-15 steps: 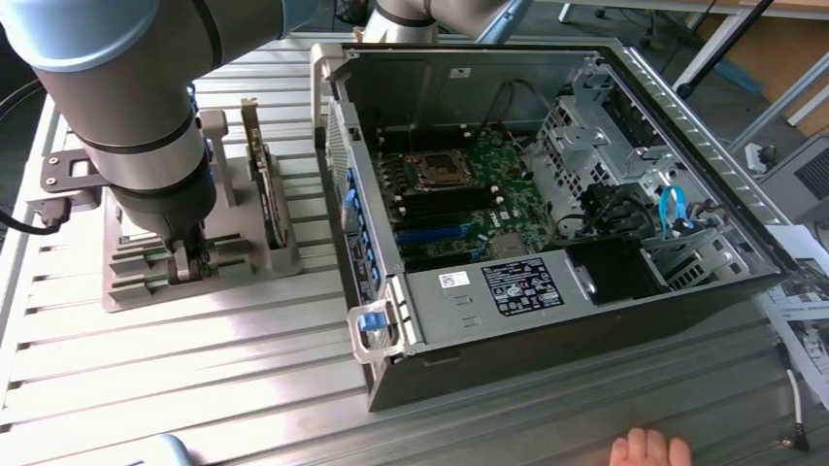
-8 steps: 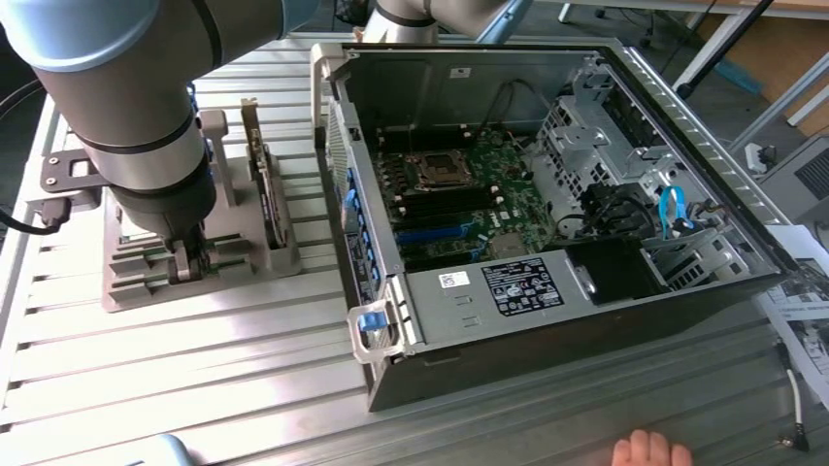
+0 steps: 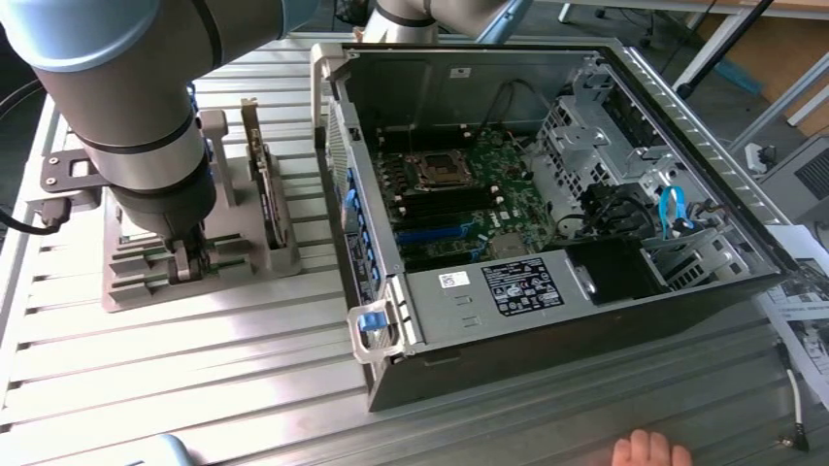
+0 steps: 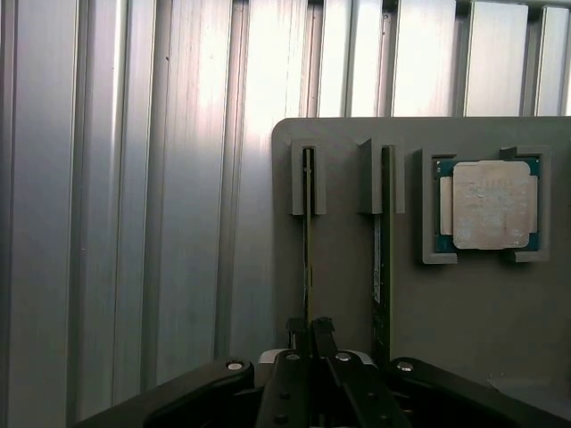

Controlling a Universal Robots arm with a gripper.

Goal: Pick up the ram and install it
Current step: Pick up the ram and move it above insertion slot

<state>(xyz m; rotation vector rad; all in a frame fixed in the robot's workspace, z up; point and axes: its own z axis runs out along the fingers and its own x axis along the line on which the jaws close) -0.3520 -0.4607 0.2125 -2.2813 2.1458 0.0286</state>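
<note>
Exterior high, wrist close, sharing holder [image 3: 240,282]

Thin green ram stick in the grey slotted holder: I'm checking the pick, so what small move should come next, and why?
Probably opening the jaws. The jaws look closed on the thin green ram stick, which stands on edge in the grey slotted holder.

1. My arm [image 3: 130,107]: gripper [image 3: 189,260] lowered into the grey holder [image 3: 136,291], exterior view's left.
2. Upright card [image 3: 268,194], same holder.
3. Open computer case [image 3: 518,286], motherboard [image 3: 453,204] exposed.
4. Person's hand [image 3: 650,451] on the bench [image 3: 194,379].
</note>
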